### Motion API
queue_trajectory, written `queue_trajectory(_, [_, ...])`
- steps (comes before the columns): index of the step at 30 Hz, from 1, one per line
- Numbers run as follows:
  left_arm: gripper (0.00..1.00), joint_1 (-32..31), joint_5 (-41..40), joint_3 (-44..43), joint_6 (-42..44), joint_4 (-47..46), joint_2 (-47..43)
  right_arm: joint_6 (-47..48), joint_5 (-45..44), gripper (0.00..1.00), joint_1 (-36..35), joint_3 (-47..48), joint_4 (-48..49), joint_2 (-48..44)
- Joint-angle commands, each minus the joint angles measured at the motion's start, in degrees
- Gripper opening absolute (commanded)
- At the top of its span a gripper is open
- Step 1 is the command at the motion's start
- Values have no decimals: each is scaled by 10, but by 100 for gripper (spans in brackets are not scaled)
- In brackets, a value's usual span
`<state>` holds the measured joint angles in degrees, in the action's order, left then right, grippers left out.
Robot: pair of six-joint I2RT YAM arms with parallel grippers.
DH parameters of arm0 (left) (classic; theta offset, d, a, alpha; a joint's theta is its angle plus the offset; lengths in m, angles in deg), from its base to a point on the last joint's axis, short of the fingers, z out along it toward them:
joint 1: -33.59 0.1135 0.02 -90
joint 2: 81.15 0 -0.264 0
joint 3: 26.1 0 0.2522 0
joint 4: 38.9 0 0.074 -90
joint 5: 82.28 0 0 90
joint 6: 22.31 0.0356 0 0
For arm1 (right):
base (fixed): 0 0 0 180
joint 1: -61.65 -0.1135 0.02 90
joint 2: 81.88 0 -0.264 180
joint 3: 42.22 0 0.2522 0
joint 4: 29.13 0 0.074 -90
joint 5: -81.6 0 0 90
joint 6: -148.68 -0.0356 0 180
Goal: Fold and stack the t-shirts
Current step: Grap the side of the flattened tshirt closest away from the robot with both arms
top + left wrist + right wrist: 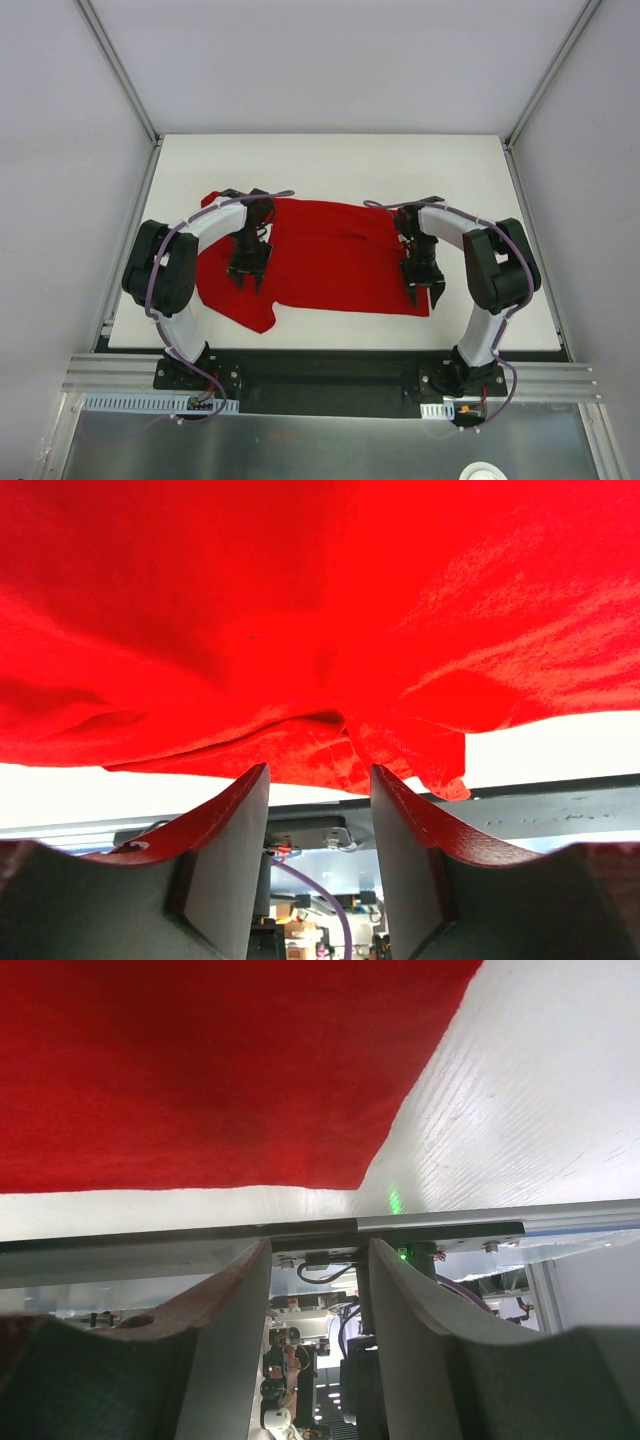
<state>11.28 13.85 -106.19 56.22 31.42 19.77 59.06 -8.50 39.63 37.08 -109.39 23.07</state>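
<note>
The red t-shirt lies spread on the white table, with a sleeve hanging toward the near left. My left gripper hovers over the shirt's left part, open and empty; in the left wrist view the rumpled red cloth fills the top and my gripper points at its near hem. My right gripper is open and empty above the shirt's near right corner. In the right wrist view the shirt's flat corner lies above my gripper.
The table's near edge and a metal rail run just below both grippers. White enclosure walls stand on the left, right and back. Bare table lies right of the shirt's corner.
</note>
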Motion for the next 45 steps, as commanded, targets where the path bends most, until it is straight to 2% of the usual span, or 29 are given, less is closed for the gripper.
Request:
queue_trajectory(1, [45,-1,-6,-15,7,32,1,-8,4,47,-4,3,-25,-18])
queue_trajectory(19, [42,-27,-4,27,-2,22,31,8,5,47,-4,-17,-18,-17])
queue_trajectory(25, [33,-33,-14,44,-8,17,37,12,4,47,-5,-13,-16,-17])
queue_trajectory(26, [33,-33,-13,46,-8,16,38,12,4,47,-4,-11,-17,-17])
queue_trajectory(30, [45,-37,-6,39,-11,17,38,14,7,47,-4,-7,-18,-16])
queue_trajectory(37, [45,-42,-2,8,-18,22,23,18,7,47,-4,-15,-15,-14])
queue_trajectory(45, [45,-54,-6,23,-16,8,66,27,5,47,-4,-13,-16,-14])
